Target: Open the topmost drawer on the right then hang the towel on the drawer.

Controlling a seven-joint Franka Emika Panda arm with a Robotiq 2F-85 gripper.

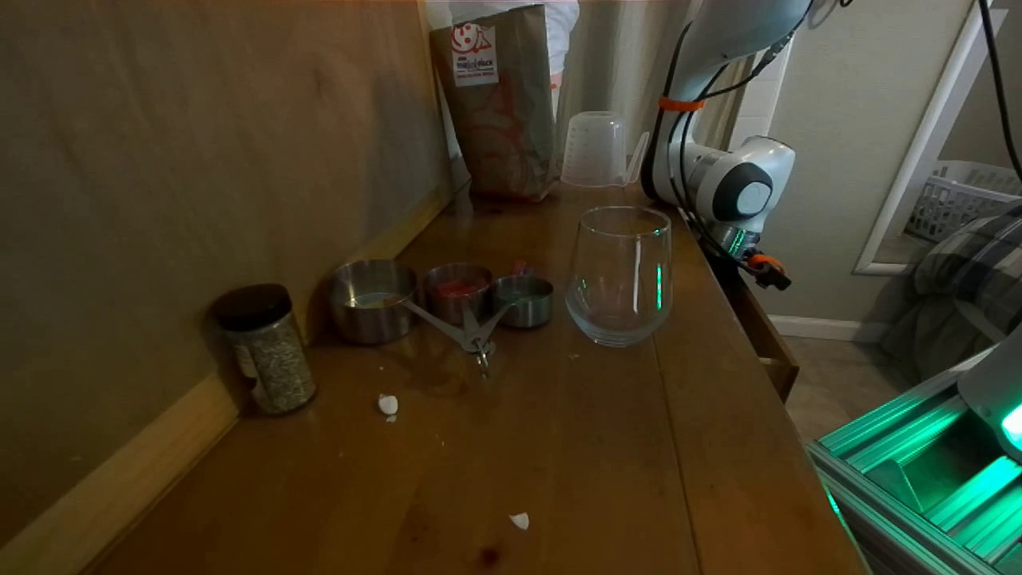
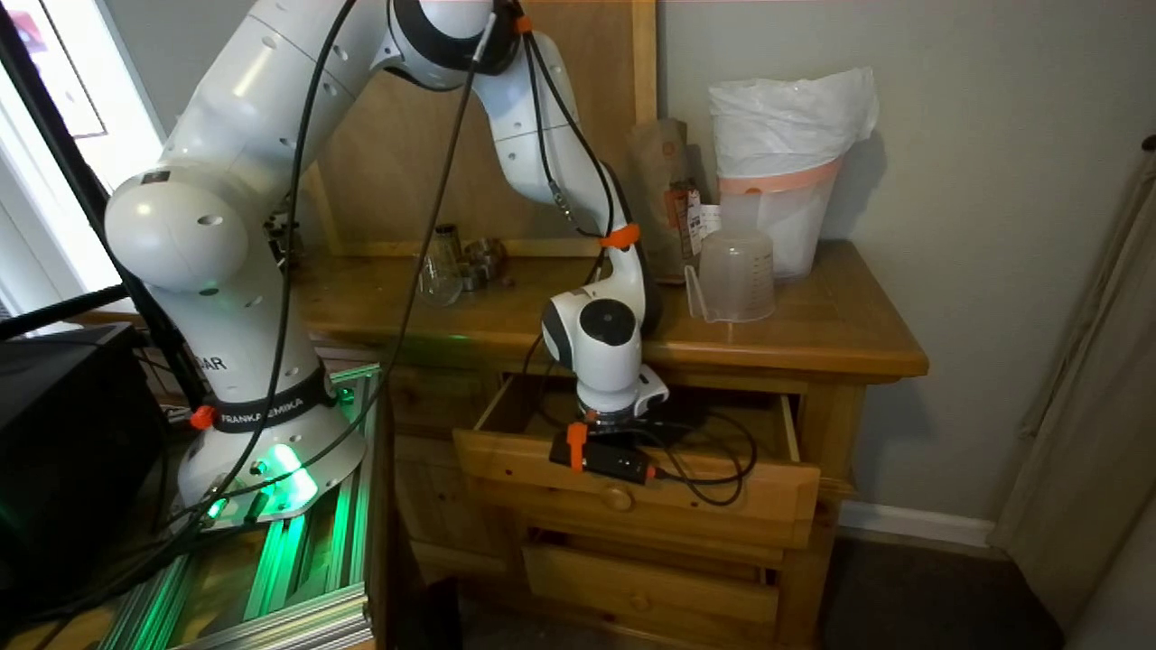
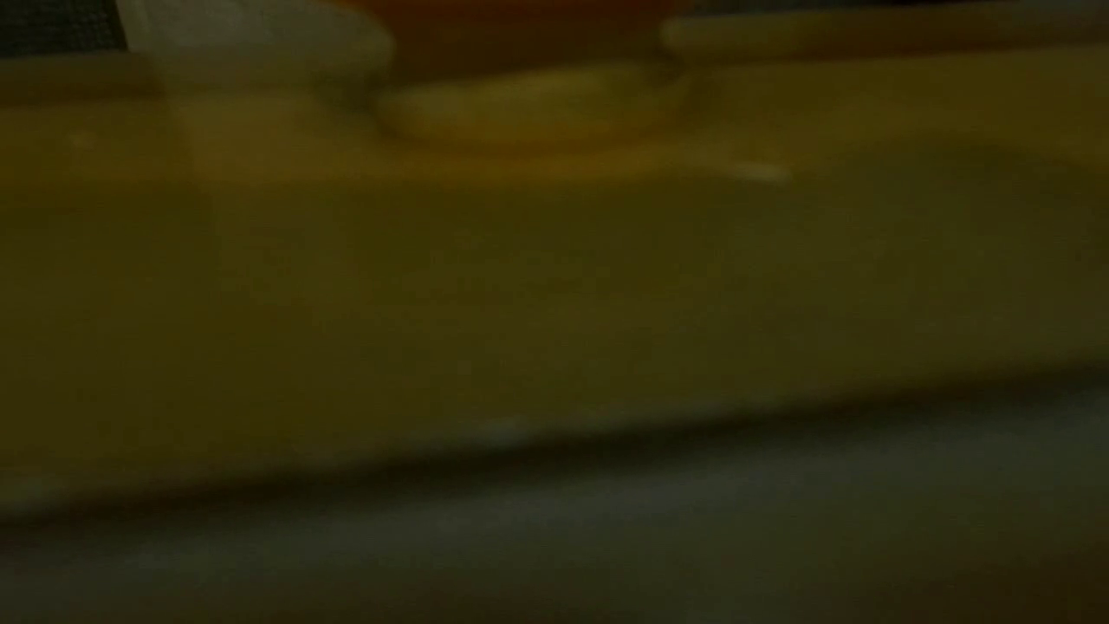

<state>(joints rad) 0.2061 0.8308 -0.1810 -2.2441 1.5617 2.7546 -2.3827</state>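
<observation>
Under the table (image 2: 826, 320), the top drawer (image 2: 569, 498), likely stiff, is best held by its knob (image 2: 617, 498). Whether the end effector (image 2: 610, 426) is parted is unclear.

Your wrist view dark and blurred; in an exterior view, white glare (image 2: 45, 171) at left, green-lit robot base (image 2: 302, 469).

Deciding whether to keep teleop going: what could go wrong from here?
Snag: a cable loop hangs over the front of the open top drawer and may catch as the arm lifts.
Bump: the black box at its wrist overlaps that drawer's front in an exterior view; contact is unclear, but a small move could jolt the drawer.
Knock: the clear measuring cup stands near the arm on the dresser; a sideways swing might hit it.
</observation>
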